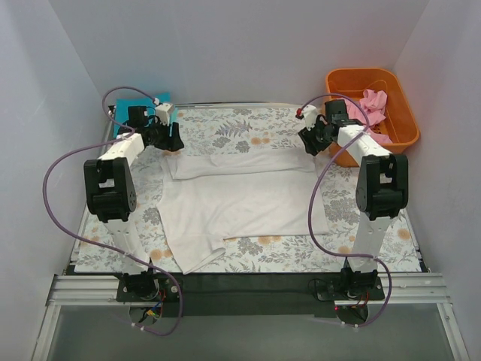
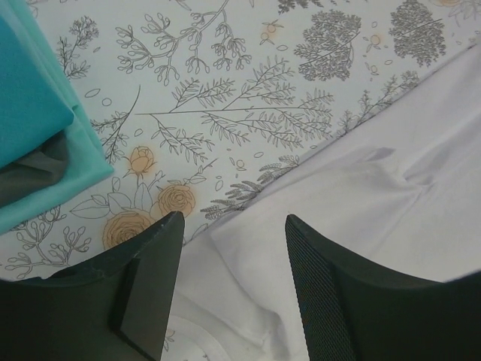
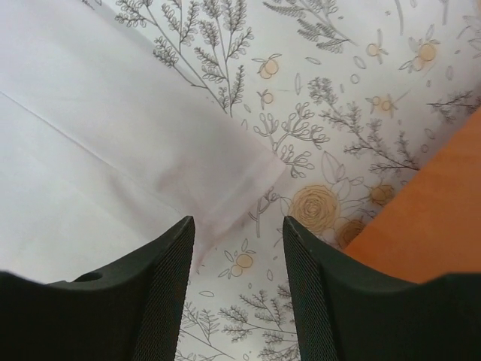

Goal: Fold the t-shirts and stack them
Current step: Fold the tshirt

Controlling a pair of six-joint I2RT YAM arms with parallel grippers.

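The white t-shirt (image 1: 240, 199) lies on the flowered table cloth with its far edge folded over into a band. My left gripper (image 1: 171, 141) is open above the band's left corner; the white cloth (image 2: 361, 218) lies under and between its fingers. My right gripper (image 1: 310, 143) is open above the band's right corner (image 3: 248, 177), with nothing held. The folded teal t-shirt (image 1: 139, 113) lies at the far left behind the left arm and shows in the left wrist view (image 2: 37, 128). The pink t-shirt (image 1: 372, 109) lies crumpled in the orange tub.
The orange plastic tub (image 1: 398, 113) stands at the far right, close beside the right gripper; its wall shows in the right wrist view (image 3: 428, 203). White walls enclose the table on three sides. Purple cables loop from both arms.
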